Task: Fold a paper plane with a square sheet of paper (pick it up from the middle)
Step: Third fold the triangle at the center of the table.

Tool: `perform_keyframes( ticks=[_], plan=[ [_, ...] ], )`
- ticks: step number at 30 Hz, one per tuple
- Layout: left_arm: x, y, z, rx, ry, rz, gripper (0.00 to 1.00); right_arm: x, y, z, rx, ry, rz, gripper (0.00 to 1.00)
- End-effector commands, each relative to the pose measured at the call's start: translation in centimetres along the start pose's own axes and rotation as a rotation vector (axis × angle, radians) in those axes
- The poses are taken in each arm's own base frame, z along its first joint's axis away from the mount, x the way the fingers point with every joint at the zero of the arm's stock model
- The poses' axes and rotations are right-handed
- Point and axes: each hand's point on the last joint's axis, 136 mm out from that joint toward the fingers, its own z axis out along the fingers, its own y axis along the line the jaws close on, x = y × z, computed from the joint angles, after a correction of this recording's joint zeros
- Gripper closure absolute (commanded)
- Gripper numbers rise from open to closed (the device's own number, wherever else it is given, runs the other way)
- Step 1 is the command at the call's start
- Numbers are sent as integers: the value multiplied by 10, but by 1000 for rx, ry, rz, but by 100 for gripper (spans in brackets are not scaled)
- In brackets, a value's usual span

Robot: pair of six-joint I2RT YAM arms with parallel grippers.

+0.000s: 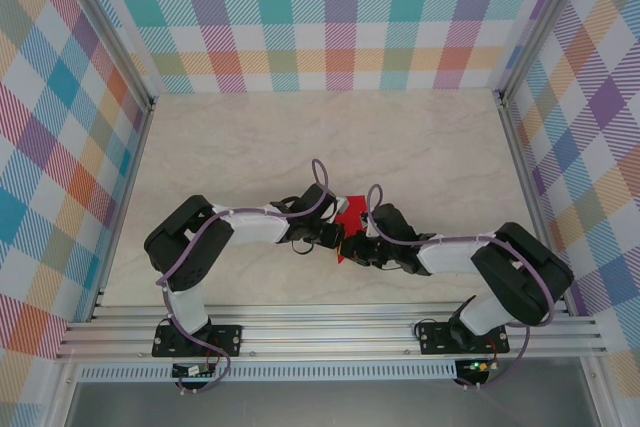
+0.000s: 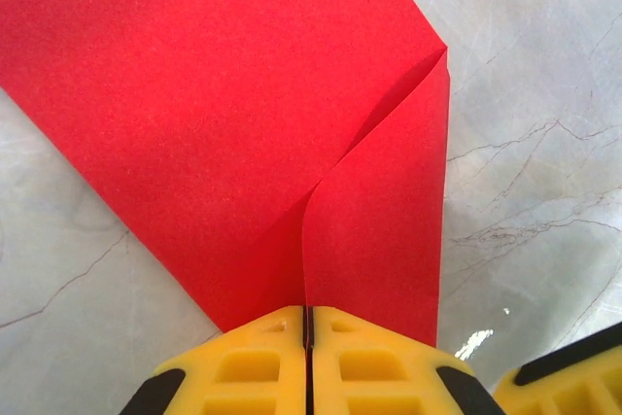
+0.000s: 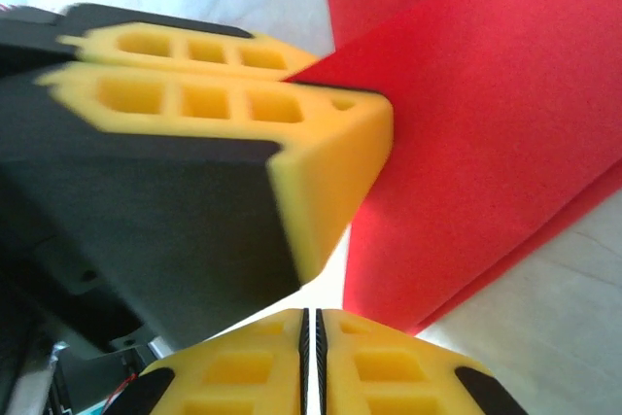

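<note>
Left tool clamps shut on the red paper at mid-bench. Right tool is slightly open alongside, its hold unclear. Only early folds are in; the dart seems far off.

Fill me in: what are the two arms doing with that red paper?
Both arms meet over the middle of the table, working the red paper. The left gripper is shut on the paper's near edge, where the edge of a folded flap runs in. The sheet is partly folded, not yet a narrow dart. The right gripper is slightly open, close beside the left one. Whether it pinches any paper isn't clear.
</note>
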Motion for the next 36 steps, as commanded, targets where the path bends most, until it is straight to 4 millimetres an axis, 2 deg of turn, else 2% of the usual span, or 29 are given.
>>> perform_keyframes(
  ticks=[1,6,13,25,28,33,36],
  plan=[
    [15,12,8,-27,63,-9,92,5,-12,9,29,21,21,87],
    [14,11,8,-27,61,-9,92,10,-26,12,78,40,43,88],
    [14,11,8,-27,62,-8,92,8,-10,-3,85,23,10,87],
    [13,11,7,-25,63,-8,92,11,1,7,89,43,-30,87],
    [13,11,7,-26,63,-8,92,9,-6,10,127,40,-30,87],
    [13,11,7,-24,66,-8,92,17,-22,20,173,90,-1,88],
    [14,10,6,-23,68,-5,92,19,-30,16,228,94,3,89]
  ],
)
